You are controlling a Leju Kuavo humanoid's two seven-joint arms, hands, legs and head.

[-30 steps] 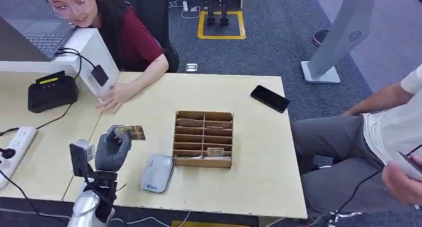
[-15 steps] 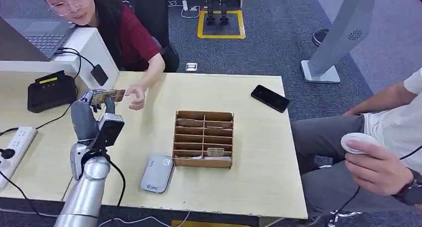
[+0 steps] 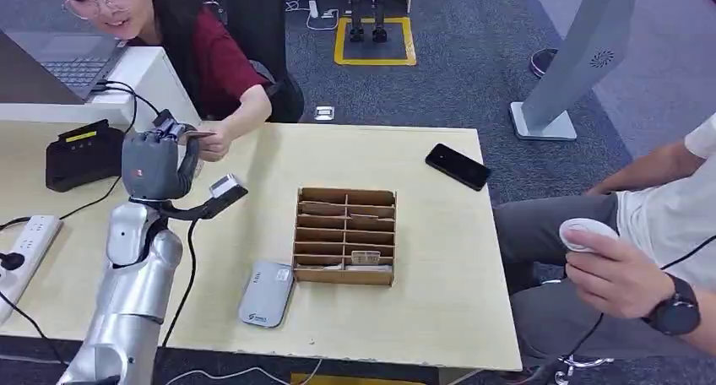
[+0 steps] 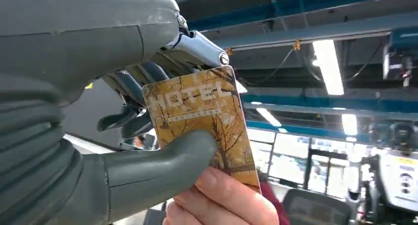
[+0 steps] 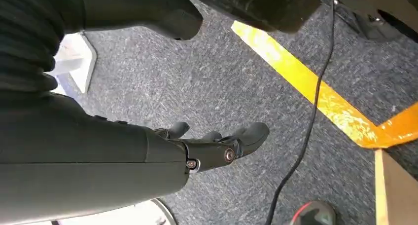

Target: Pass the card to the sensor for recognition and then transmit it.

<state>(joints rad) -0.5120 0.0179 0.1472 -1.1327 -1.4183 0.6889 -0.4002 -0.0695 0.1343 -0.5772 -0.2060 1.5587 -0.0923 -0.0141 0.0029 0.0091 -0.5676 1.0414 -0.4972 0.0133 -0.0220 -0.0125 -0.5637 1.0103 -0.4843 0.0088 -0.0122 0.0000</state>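
My left hand [image 3: 156, 161] is raised over the table's far left part and pinches a brown hotel card [image 3: 199, 134] between thumb and fingers. In the left wrist view the card [image 4: 202, 116] lies under my thumb [image 4: 162, 161], and a person's fingers [image 4: 222, 200] grip its free end. That person, in a dark red top, reaches in from behind the table, hand [image 3: 217, 140] on the card. The grey card sensor [image 3: 266, 294] lies flat near the table's front edge. My right hand [image 5: 217, 146] hangs over the carpet floor, holding nothing, fingers loosely spread.
A wooden slotted card box [image 3: 344, 235] stands mid-table beside the sensor. A black phone [image 3: 458, 166] lies at the far right, a black device [image 3: 84, 153] and a power strip [image 3: 25, 250] on the left. A seated person at the right holds a white remote [image 3: 587, 230].
My left hand has lifted the card from near the sensor and carried it toward the far left. The person's hand came off the table and took hold of the card's end.
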